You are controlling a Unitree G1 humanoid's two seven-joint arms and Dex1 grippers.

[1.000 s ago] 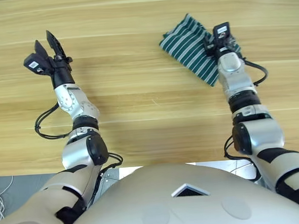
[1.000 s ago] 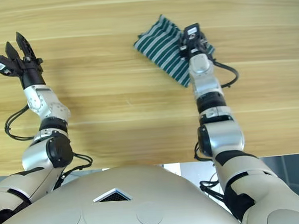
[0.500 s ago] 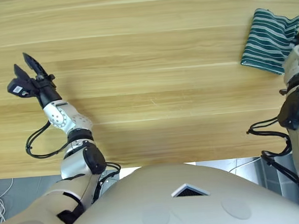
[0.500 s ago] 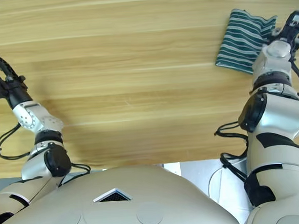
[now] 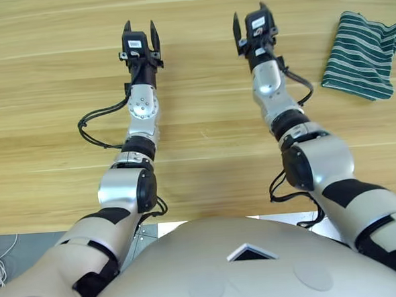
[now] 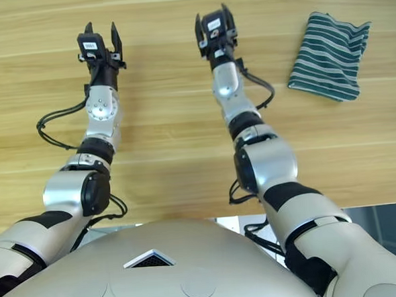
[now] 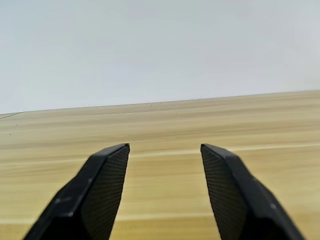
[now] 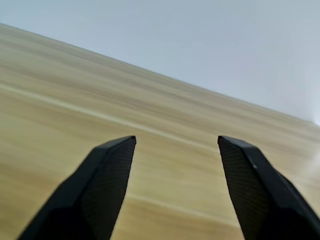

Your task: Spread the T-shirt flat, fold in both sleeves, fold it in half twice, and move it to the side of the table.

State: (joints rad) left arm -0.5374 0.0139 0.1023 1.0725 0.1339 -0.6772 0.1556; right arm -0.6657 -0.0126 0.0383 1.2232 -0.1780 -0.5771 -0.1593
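Observation:
The green and white striped T-shirt (image 5: pixel 361 54) lies folded into a small packet at the table's right side. My right gripper (image 5: pixel 250 19) stands open over the middle of the table, well left of the shirt, nothing between its fingers (image 8: pixel 107 192). My left gripper (image 5: pixel 139 27) is open too, a short way left of the right one, with bare wood showing between its fingers (image 7: pixel 100 192). Both arms stretch forward side by side.
The wooden table (image 5: pixel 197 142) spreads wide on all sides of the arms. Its near edge (image 5: pixel 209 218) runs just in front of the robot. A pale wall rises behind the table's far edge (image 7: pixel 165 102).
The right gripper has let go of the folded shirt, left it at the right side and swung back to the middle. The left arm came in from the far left to the centre.

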